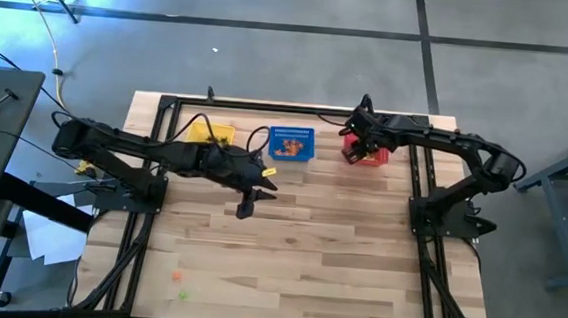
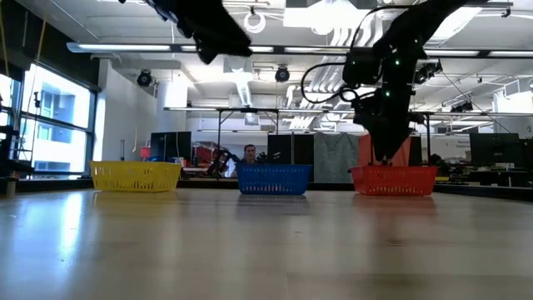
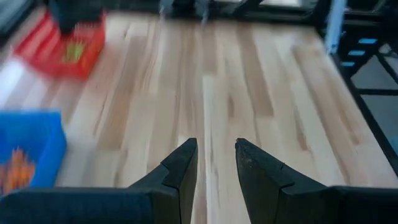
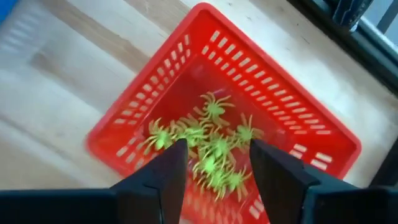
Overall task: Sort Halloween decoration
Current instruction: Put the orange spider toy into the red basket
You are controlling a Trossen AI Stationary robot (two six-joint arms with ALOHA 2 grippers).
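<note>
Right end effector (image 4: pixel 214 165) open, above red basket (image 4: pixel 298 106)

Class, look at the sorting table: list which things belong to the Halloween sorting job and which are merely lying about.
Belonging to the job:
- green spiders in the red basket
- orange trinkets in the blue basket
- yellow basket
- two loose trinkets near the table's front edge

Lying about:
- white papers left of the table
- cables on the floor

Overhead, straight down on the table (image 1: pixel 298 250); low, level across it; wrists close above. Shared by all: red basket (image 4: pixel 249 81).
</note>
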